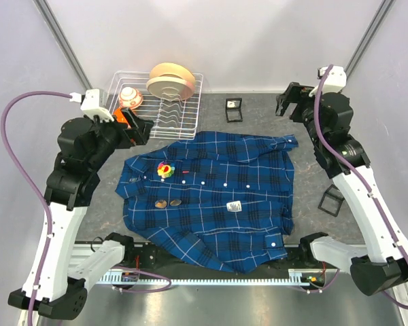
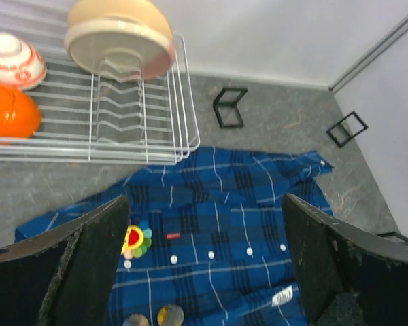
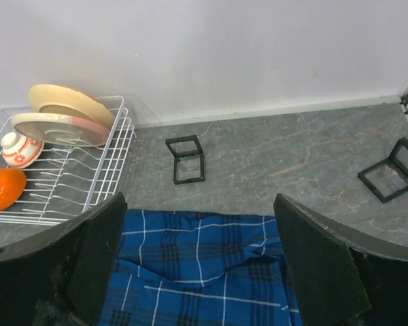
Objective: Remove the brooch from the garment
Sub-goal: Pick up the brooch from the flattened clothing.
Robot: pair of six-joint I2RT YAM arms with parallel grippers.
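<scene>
Presently, the shirt is seen laid out flat on the grey bench, front side up, between the two arms. The brooch, a small many-coloured flower with a yellow and red centre, is fixed to the shirt near its left end in the top view, just beside the row of white buttons. Two small round discs are seen on the cloth nearer the arm bases, and a white tag lies further to the right.

The left end effector is held in the air over the shirt's far left edge, beside the wire rack; its fingers are spread wide and nothing is gripped between them. In its wrist view the brooch is seen just inside the left finger, well below it. The right end effector is raised over the far right corner of the shirt, likewise spread wide and empty.

Two plates, a patterned bowl and an orange object are held in the rack. Three small black stands are set on the bench, one beyond the shirt and two to its right.
</scene>
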